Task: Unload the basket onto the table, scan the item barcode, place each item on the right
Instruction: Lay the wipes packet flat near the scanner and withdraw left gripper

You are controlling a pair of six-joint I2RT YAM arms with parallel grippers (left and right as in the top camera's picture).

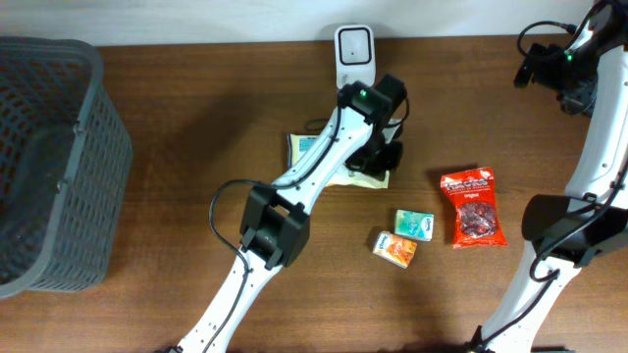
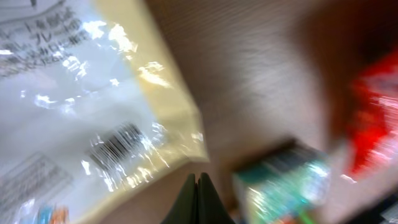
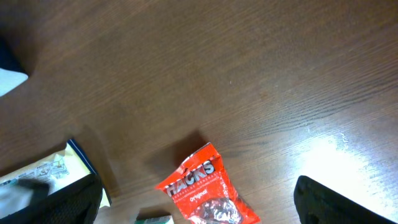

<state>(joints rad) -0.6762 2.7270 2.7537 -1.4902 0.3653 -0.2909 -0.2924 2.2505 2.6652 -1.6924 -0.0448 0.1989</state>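
Brown wooden tabletop. Pale packet, barcode up, centre, just near of white scanner. My left hand over it, pressed together, empty. My right hand, far right, spread. Red bag, teal box, orange box right; grey basket left.

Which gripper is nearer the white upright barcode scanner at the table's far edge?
Left. The left gripper is just in front of the scanner; the right gripper is far to its right.

Slender white-shelled left arm and right arm with boxy black joint housings, looping black cables, green wrist indicator lights, and dark wedge-fingered left gripper.
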